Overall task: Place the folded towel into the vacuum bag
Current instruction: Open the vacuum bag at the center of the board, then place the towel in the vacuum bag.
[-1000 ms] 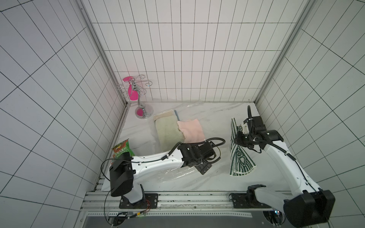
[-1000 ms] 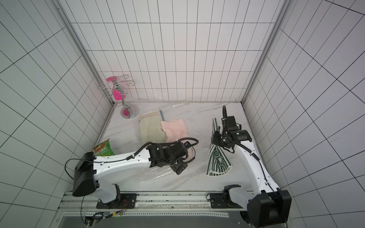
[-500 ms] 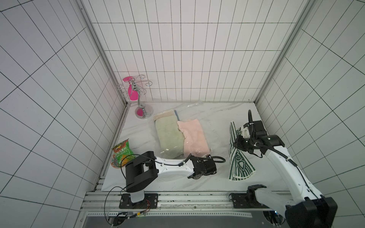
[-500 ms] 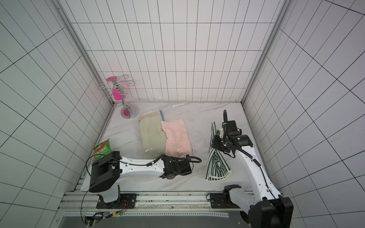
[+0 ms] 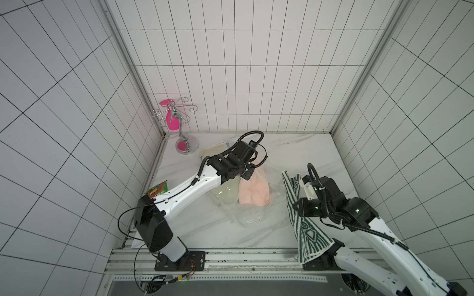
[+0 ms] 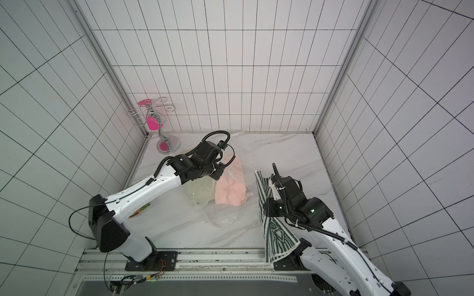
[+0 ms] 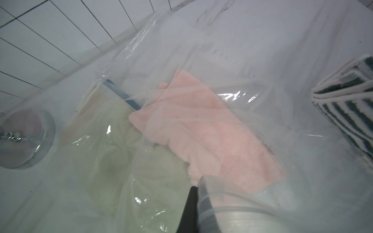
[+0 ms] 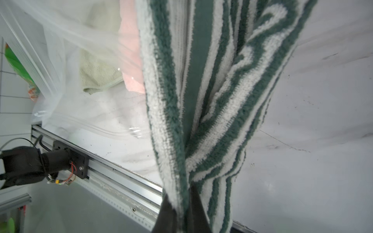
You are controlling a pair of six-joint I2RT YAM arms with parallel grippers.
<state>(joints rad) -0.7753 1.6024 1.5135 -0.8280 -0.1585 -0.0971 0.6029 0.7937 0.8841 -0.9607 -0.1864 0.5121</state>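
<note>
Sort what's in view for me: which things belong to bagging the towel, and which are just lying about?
Job: striped towel in right gripper; vacuum bag pinched by left gripper.
Lying about: snack packet; chrome stand; pink towel and pale green towel, seen through the bag.

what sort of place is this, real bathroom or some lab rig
Most likely a mock bathroom cell for robot trials: white tiled walls, a marble-look tabletop, and white robot arms bolted to an aluminium rail.
</note>
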